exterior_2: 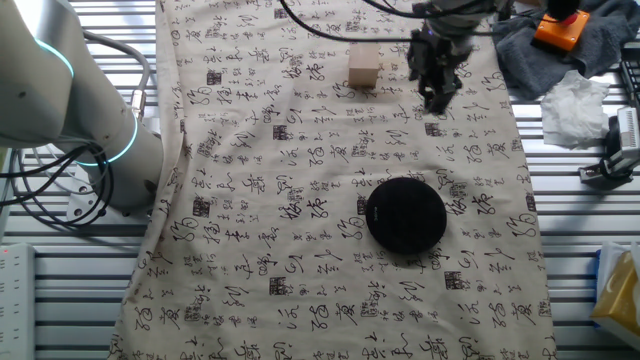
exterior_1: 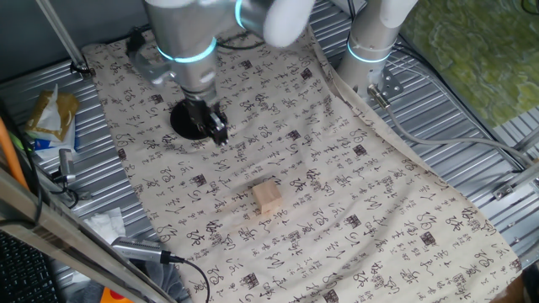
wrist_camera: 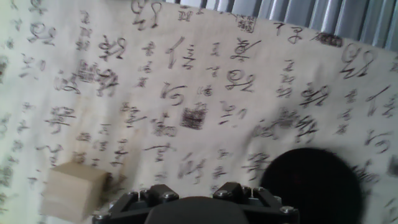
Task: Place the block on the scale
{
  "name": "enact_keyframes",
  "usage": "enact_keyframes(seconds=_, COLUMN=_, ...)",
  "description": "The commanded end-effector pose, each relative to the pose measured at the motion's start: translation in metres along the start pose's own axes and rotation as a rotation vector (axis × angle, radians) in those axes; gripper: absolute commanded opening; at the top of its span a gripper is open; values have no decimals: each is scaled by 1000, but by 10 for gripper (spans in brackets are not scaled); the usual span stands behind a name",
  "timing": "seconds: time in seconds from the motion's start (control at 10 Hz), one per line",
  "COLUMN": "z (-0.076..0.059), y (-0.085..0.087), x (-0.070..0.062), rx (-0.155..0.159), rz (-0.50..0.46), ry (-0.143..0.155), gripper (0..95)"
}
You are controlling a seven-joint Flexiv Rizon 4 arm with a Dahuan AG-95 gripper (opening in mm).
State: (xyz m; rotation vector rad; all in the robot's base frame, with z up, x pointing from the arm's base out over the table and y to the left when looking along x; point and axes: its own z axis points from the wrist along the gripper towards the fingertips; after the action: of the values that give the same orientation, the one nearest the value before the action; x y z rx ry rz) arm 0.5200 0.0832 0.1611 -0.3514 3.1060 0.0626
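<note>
The block (exterior_1: 268,199) is a small tan wooden cube lying on the printed cloth, apart from everything else. It also shows in the other fixed view (exterior_2: 364,69) and at the lower left of the hand view (wrist_camera: 73,190). The scale (exterior_2: 405,214) is a flat black disc on the cloth. My hand partly hides it in one fixed view (exterior_1: 189,122), and it lies at the lower right of the hand view (wrist_camera: 311,186). My gripper (exterior_1: 218,130) (exterior_2: 438,95) hangs above the cloth between block and scale and holds nothing. Its fingers look narrow and dark, and I can make out a gap between them.
The cloth (exterior_1: 354,210) covers the middle of a ribbed metal table (exterior_1: 472,126). A grey rag with an orange object (exterior_2: 560,25) and crumpled white paper (exterior_2: 575,105) lie beside the cloth. The arm's base (exterior_2: 60,90) and its cables stand at one side.
</note>
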Motion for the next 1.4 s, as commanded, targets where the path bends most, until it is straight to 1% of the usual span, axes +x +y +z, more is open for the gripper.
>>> enact_keyframes(seconds=0.1, z=8, y=18, x=5, rx=4, rz=29, ry=-29, gripper=570)
enact_keyframes(seconds=0.2, z=10, y=25, x=5, rx=2, rz=46, ry=-30, gripper=570)
enact_keyframes(seconds=0.3, z=12, y=36, x=5, rx=2, rz=66, ry=-30, gripper=570)
enact_keyframes(seconds=0.4, z=12, y=39, x=5, rx=2, rz=69, ry=-31, gripper=570)
enact_keyframes(seconds=0.5, z=14, y=50, x=7, rx=0, rz=82, ry=-24, gripper=570)
enact_keyframes(seconds=0.7, z=17, y=65, x=9, rx=0, rz=112, ry=-14, gripper=570)
enact_keyframes(seconds=0.8, z=19, y=72, x=10, rx=-3, rz=129, ry=-1, gripper=570)
enact_keyframes(seconds=0.9, z=20, y=76, x=11, rx=-9, rz=140, ry=25, gripper=570)
enact_keyframes(seconds=1.0, z=20, y=78, x=11, rx=-14, rz=140, ry=45, gripper=570)
enact_keyframes(seconds=1.1, z=21, y=79, x=11, rx=-23, rz=132, ry=86, gripper=570)
enact_keyframes(seconds=1.2, z=23, y=80, x=11, rx=-33, rz=139, ry=113, gripper=570)
enact_keyframes(seconds=1.4, z=30, y=86, x=8, rx=-53, rz=162, ry=144, gripper=570)
